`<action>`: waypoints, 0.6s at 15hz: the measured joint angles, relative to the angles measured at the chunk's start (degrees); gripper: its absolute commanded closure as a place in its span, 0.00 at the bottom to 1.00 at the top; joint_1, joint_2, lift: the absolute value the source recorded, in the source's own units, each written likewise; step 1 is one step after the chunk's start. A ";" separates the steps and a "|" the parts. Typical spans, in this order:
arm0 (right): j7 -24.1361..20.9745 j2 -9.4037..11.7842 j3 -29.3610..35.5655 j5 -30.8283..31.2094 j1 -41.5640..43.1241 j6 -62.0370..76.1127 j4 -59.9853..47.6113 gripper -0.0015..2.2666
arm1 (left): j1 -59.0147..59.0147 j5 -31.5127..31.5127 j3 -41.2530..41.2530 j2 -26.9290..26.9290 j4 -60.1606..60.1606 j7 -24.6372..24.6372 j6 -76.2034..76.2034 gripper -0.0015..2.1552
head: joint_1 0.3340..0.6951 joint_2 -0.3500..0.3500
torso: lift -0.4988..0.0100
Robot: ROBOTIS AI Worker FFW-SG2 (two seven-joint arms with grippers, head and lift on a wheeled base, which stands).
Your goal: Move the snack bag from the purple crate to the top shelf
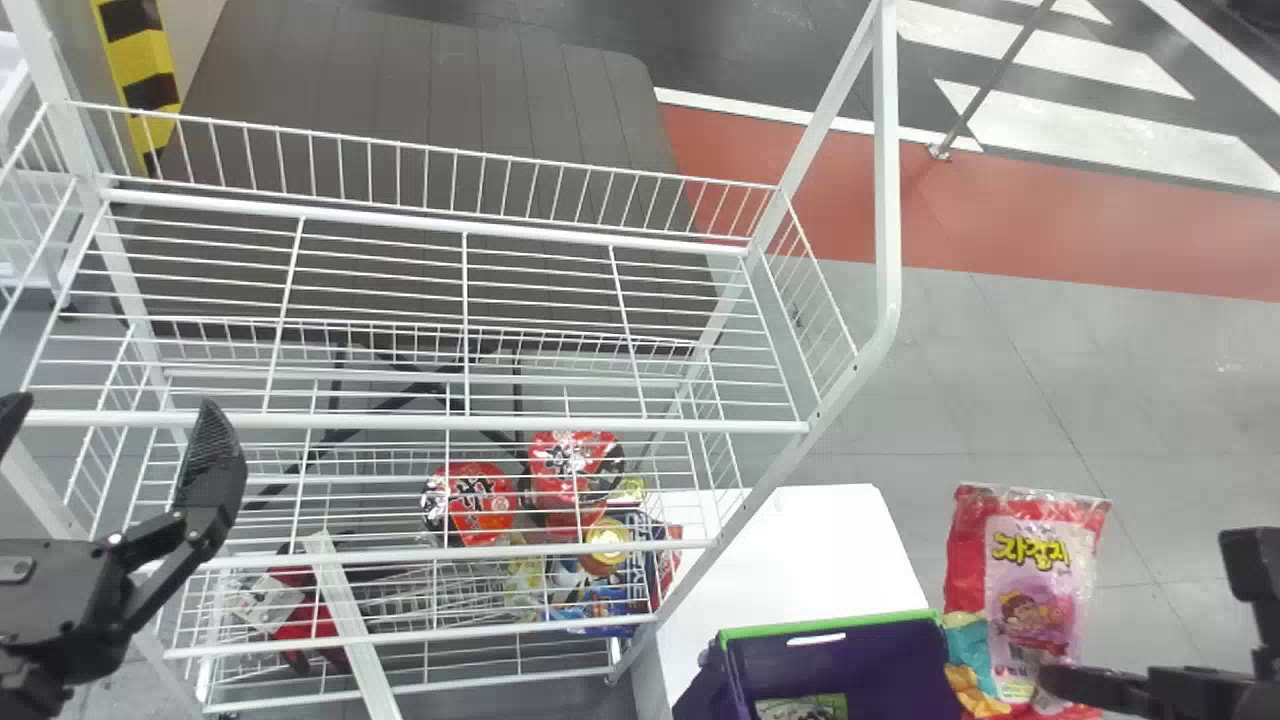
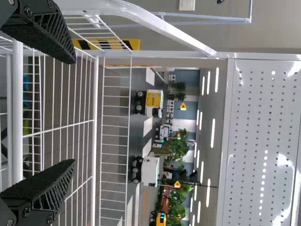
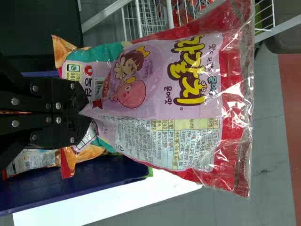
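The red and pink snack bag is held up to the right of the purple crate, pinched near one end by my right gripper. In the right wrist view the right gripper is shut on the bag, whose wide printed side stretches away from the fingertips. My left gripper stands open at the left, in front of the white wire rack. The left wrist view has the left gripper with a wide gap between its fingers, close to the top shelf. The top shelf holds nothing visible.
Red-lidded cups and other packages sit on the lower shelves. A white surface lies behind the crate. The rack's slanted right post stands between the shelves and the bag. Another package is in the crate.
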State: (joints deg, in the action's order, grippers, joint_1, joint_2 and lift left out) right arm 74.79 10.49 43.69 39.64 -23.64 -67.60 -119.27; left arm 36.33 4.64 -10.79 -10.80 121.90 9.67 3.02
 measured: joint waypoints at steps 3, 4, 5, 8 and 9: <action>0.09 -0.10 0.33 0.00 0.00 0.20 -0.10 0.85 | -0.04 -0.01 -0.02 0.07 -0.04 0.00 0.00 0.03 | 1.00 0.00 | 0.98; 0.09 -0.22 0.38 0.00 0.00 0.37 -0.18 0.85 | -0.04 -0.04 -0.02 0.07 -0.03 0.00 0.00 0.03 | 1.00 0.00 | 0.99; 0.09 -0.36 0.42 0.00 -0.04 0.54 -0.23 0.85 | -0.04 -0.06 -0.02 0.07 0.02 0.00 -0.01 0.03 | 1.00 0.00 | 1.00; 0.08 -0.46 0.44 0.00 -0.13 0.81 -0.35 0.85 | -0.04 -0.07 -0.07 0.08 0.08 0.00 -0.05 0.03 | 1.00 0.00 | 1.00; 0.09 -0.47 0.49 0.00 -0.21 0.84 -0.41 0.85 | -0.02 -0.07 -0.09 0.08 0.09 0.00 -0.06 0.03 | 1.00 0.00 | 1.00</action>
State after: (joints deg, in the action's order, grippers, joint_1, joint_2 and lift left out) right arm 74.88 10.02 44.18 39.64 -23.85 -66.76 -119.68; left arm 36.31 4.57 -10.88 -10.72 121.99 9.67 2.96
